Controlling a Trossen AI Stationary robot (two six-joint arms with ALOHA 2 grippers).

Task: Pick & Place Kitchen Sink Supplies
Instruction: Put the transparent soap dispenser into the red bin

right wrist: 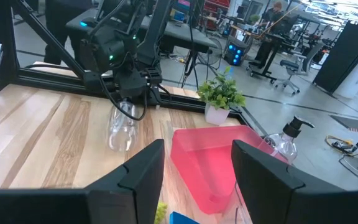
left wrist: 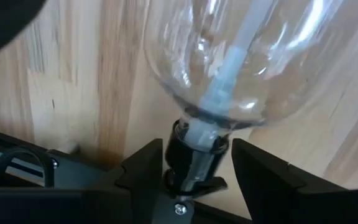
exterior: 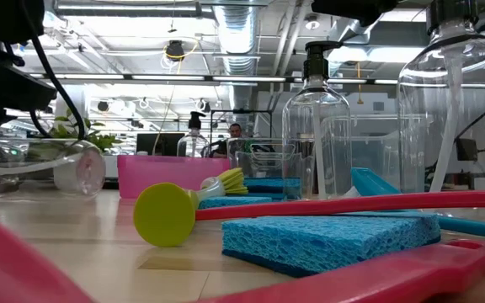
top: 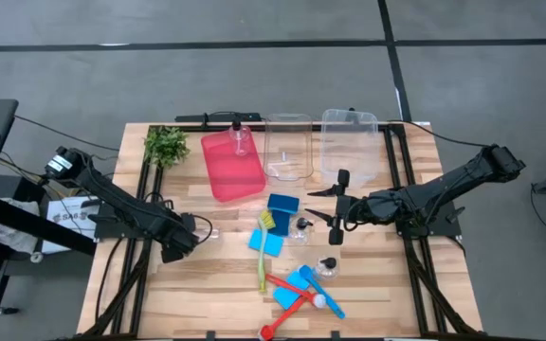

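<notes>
Lying on its side at the lower left of the high view, a clear bottle (top: 203, 230) has its black pump neck between the left gripper (top: 190, 232) fingers, which stand slightly apart around it. If they part further, the round body could roll away. Over the centre-right of the table, the right gripper (top: 337, 206) hangs parted and empty.

Both arms are matte black, jointed links trailing thin black cables, the left tool (top: 200, 231) showing blocky dark fingers (left wrist: 143, 174) with a silver screw between them, its housing lit by small green lights, the right tool (top: 336, 210) equally black.
</notes>
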